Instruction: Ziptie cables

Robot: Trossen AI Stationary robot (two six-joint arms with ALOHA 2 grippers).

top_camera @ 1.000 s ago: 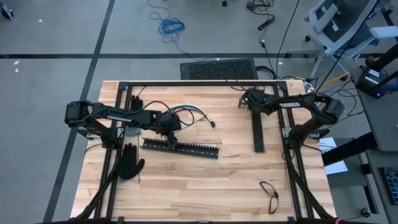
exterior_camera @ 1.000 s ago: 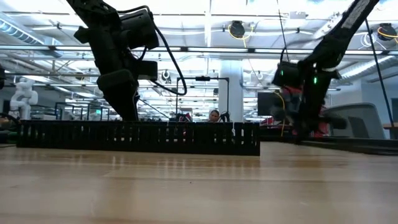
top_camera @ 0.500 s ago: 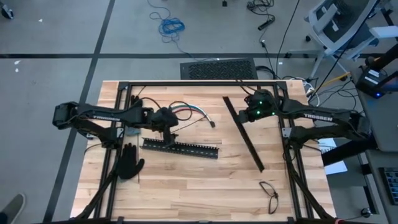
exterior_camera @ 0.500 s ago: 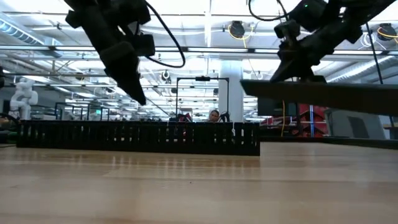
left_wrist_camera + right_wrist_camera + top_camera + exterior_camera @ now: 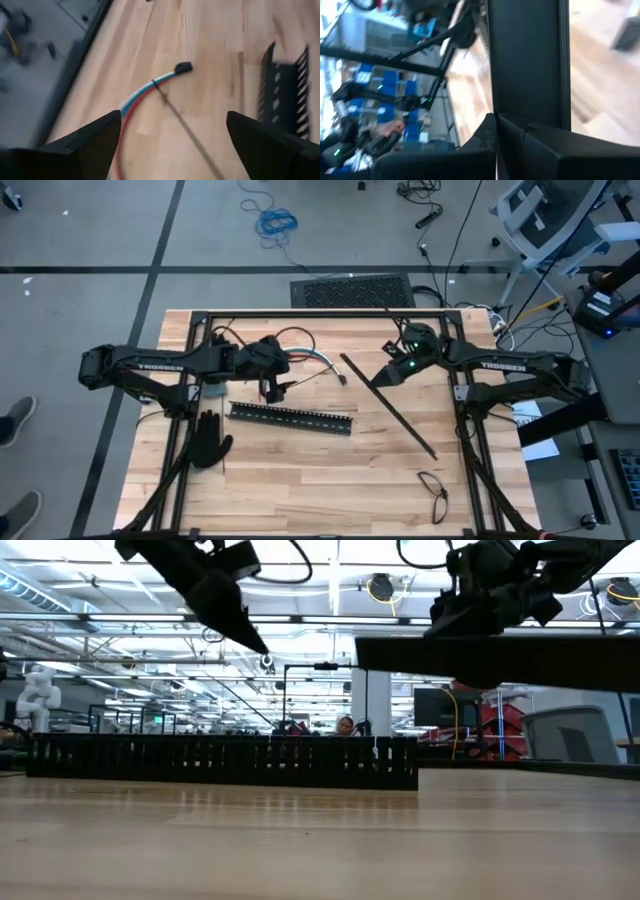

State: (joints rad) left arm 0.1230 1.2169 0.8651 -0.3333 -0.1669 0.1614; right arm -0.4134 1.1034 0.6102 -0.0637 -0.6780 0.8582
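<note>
The cables (image 5: 305,357) are seen lying on the wooden table (image 5: 300,470) near its far edge, left of centre. In the high view the bundle is bent in an arc: its long axis runs roughly left to right, and its free end, tipped by a small dark connector (image 5: 343,378), points toward the right and slightly toward the near edge. In the left wrist view the same bundle (image 5: 145,95) is shown as red, blue and white strands laid side by side, and a thin dark ziptie (image 5: 187,135) is seen crossing it close to the connector end and running away from it at a slant.

The left gripper (image 5: 272,385) is held above the table over the left end of the cables, with its fingers (image 5: 87,142) spread wide apart and nothing between them. Just nearer than it, a black slotted bar (image 5: 290,419) lies flat, its long axis left to right.

The right gripper (image 5: 391,374) is closed on a second long black bar (image 5: 388,403), which is lifted clear of the table, as the low view shows. This bar runs diagonally, from near the cables' connector end toward the near right. A black glove (image 5: 207,440) lies by the left frame rail, and a pair of glasses (image 5: 434,491) near the right front corner.
</note>
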